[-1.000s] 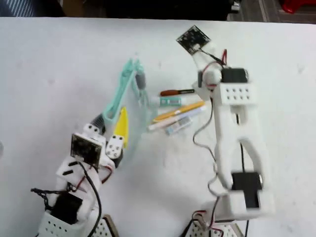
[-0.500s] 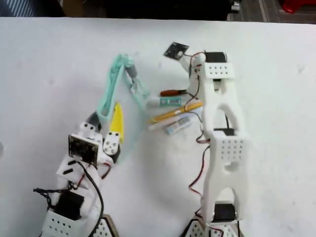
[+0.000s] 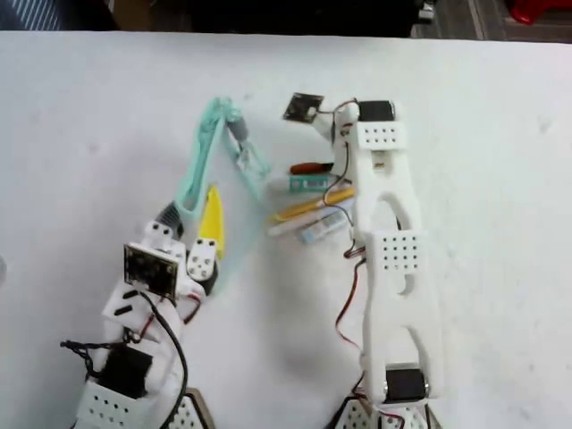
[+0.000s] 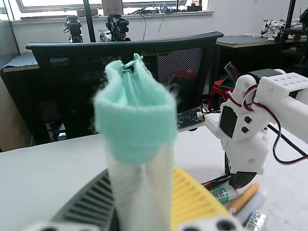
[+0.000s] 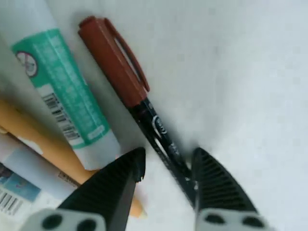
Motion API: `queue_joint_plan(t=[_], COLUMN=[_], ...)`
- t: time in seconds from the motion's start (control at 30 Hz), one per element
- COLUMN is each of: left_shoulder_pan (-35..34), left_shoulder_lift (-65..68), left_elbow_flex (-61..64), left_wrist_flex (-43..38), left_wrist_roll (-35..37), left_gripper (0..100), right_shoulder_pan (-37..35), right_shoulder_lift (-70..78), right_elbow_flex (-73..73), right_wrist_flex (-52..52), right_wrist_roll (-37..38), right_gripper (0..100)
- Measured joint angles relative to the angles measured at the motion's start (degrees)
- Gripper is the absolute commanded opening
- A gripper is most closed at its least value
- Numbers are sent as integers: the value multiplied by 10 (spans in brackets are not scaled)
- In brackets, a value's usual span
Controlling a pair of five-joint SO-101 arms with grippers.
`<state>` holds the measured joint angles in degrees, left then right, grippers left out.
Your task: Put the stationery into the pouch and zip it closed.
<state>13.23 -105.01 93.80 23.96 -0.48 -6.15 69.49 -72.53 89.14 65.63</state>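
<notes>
Here, right gripper (image 5: 168, 156) half-open astride red-capped pen (image 5: 115, 57), left gripper (image 3: 198, 202) tight on pouch (image 4: 134, 115).

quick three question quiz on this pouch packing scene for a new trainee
1. True or false: the right gripper has its jaws shut.
2. Which item lies between the right gripper's jaws? A) red-capped pen B) ruler C) scissors
3. Fill in: the left gripper is clamped on the mint ___.

Key: 1 false, they stand open. 2 A. 3 pouch.
</notes>
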Motion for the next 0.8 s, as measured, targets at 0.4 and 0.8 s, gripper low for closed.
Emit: queue_joint_plan(t=[0.4,0.8], left_shoulder_pan=[-4,47], left_shoulder_lift=[1,2], left_elbow_flex=[-97,-105], left_wrist_flex=[193,229], left_wrist_roll=[71,62], left_gripper=[181,58], right_shoulder_pan=[4,87], right_shoulder_lift=[27,-158], right_elbow_flex=[-183,-205], right_wrist_flex=[79,82], right_wrist_roll=[-39,-259], right_gripper=[16,16])
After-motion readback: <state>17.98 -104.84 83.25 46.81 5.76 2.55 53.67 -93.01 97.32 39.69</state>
